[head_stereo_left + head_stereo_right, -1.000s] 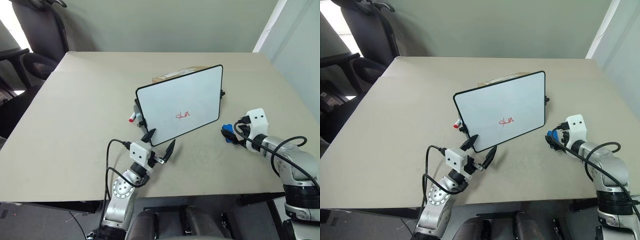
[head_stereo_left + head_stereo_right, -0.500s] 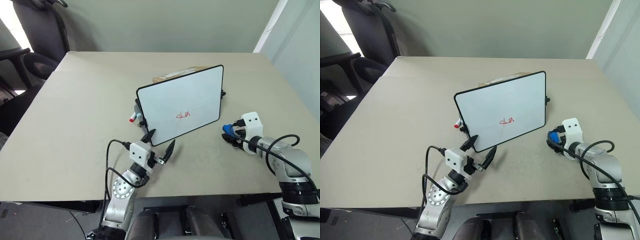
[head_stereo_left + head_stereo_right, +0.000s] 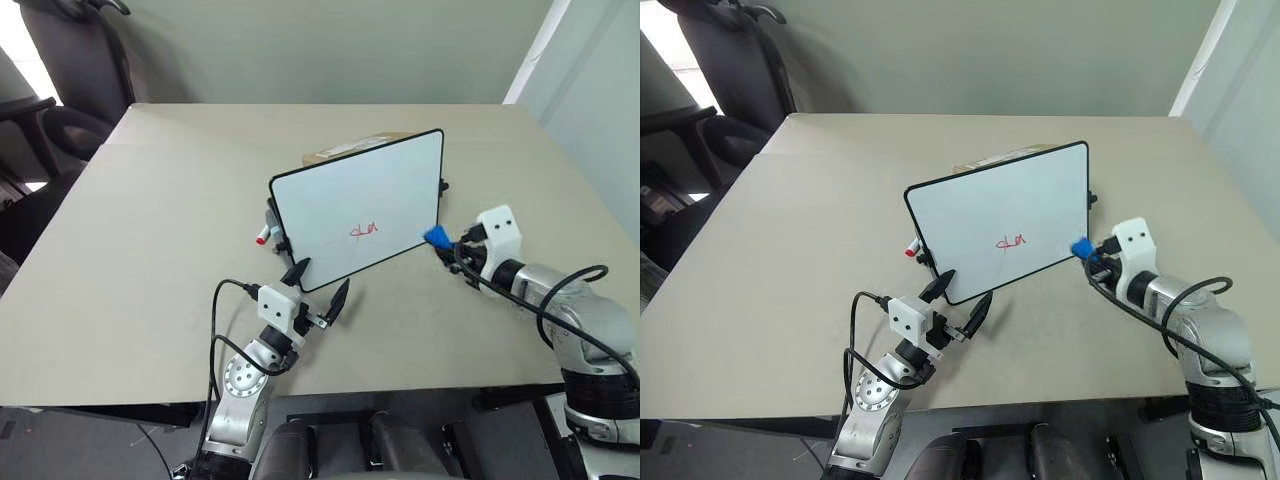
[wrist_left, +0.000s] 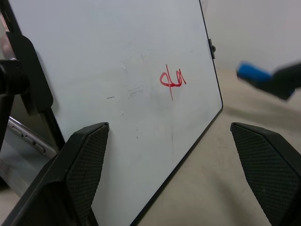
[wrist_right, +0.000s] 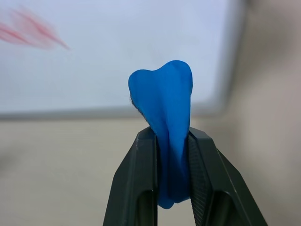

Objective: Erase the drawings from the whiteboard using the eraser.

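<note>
While propped: one whiteboard (image 3: 358, 207), one eraser (image 3: 436, 237).

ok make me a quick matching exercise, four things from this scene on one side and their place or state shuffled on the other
Things:
1. eraser
2. drawings
3. whiteboard
4. left end effector

Place or state:
A. red strokes low on the white surface
B. open, at the board's near bottom corner
C. pinched in the right end effector
D. propped up, tilted back, on the table

Pairs: 1-C, 2-A, 3-D, 4-B
</note>
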Controlling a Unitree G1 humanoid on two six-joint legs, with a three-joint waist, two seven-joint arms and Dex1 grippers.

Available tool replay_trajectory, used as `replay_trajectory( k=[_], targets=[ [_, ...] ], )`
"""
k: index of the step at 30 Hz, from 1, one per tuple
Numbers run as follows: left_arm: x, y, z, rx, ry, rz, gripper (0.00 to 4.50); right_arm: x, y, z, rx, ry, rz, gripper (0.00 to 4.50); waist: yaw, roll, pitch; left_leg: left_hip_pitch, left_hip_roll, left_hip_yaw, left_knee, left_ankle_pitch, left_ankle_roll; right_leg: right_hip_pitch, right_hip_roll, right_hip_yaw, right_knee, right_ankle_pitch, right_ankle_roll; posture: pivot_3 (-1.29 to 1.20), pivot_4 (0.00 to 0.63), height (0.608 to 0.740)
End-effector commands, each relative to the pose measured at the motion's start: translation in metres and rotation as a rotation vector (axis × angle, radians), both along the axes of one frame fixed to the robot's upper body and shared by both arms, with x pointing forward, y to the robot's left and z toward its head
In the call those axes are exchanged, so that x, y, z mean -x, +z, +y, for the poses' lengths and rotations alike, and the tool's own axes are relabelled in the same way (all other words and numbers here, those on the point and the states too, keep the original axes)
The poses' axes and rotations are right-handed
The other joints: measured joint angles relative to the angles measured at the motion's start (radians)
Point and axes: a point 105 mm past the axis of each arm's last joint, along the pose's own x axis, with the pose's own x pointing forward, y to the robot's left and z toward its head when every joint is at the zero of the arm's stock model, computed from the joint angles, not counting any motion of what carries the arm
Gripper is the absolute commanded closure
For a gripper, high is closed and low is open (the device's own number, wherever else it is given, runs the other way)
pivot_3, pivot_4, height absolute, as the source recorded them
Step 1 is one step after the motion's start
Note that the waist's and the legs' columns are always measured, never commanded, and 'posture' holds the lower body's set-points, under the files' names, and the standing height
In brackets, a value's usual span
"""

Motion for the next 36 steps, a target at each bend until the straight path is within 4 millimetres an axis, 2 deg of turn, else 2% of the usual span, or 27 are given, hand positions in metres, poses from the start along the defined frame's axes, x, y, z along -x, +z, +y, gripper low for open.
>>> replay_trajectory(
  k=[1,6,9,15,20,25,31,36],
  targets=[
    [0.002,0.012,0.000,0.006,0.002,-0.046,0.00,0.004,0.029,0.035,-0.041,0.128,-0.102,4.01,-0.001,0.000,0.000,0.000,0.000,0.000,0.000,0.000,0.000,0.000,0.000,0.000,0.000,0.000,0.000,0.00,0.150,0.740],
    [0.003,0.013,0.002,0.005,0.005,-0.049,0.00,0.003,0.032,0.058,-0.050,0.190,-0.114,4.01,0.003,0.000,0.000,0.000,0.000,0.000,0.001,0.000,0.001,-0.001,0.000,0.000,0.000,0.000,0.001,0.00,0.150,0.740],
    [0.003,0.014,0.003,0.008,0.009,-0.050,0.00,-0.007,0.023,0.067,-0.043,0.185,-0.095,4.01,0.002,0.000,0.000,0.000,0.000,0.000,0.001,0.000,0.001,0.000,0.000,0.000,0.000,0.000,0.000,0.00,0.150,0.740],
    [0.006,0.015,0.005,0.006,0.018,-0.053,0.00,-0.025,-0.011,0.063,0.031,0.105,-0.008,4.01,0.003,0.000,0.000,0.000,0.000,0.000,0.001,0.000,0.000,-0.003,0.000,0.000,0.000,0.001,0.000,0.00,0.150,0.740],
    [0.008,0.016,0.008,0.004,0.023,-0.052,0.00,-0.031,-0.022,0.063,0.050,0.076,0.022,4.01,-0.001,0.000,0.000,0.000,0.000,0.000,0.001,0.000,0.000,-0.001,0.000,0.000,0.000,0.002,-0.002,0.00,0.150,0.740],
    [0.008,0.017,0.009,0.000,0.026,-0.052,0.00,-0.035,-0.043,0.052,0.121,0.021,0.090,4.01,-0.004,0.000,0.000,0.004,0.000,0.000,0.001,0.003,-0.001,-0.001,0.000,0.000,0.000,0.005,-0.003,0.00,0.150,0.740],
    [0.008,0.017,0.010,0.004,0.030,-0.053,0.00,-0.034,-0.033,0.057,0.117,0.046,0.061,4.01,-0.007,0.000,0.000,0.003,0.000,0.000,0.002,0.005,-0.001,-0.001,0.000,0.000,0.000,0.008,-0.003,0.00,0.150,0.740],
    [0.007,0.017,0.009,0.005,0.025,-0.054,0.00,-0.036,0.001,0.069,0.065,0.084,-0.051,4.01,-0.014,0.000,0.000,0.001,0.000,0.000,0.001,0.004,-0.002,-0.002,0.000,0.000,0.000,0.008,-0.003,0.00,0.150,0.740]
  ],
)
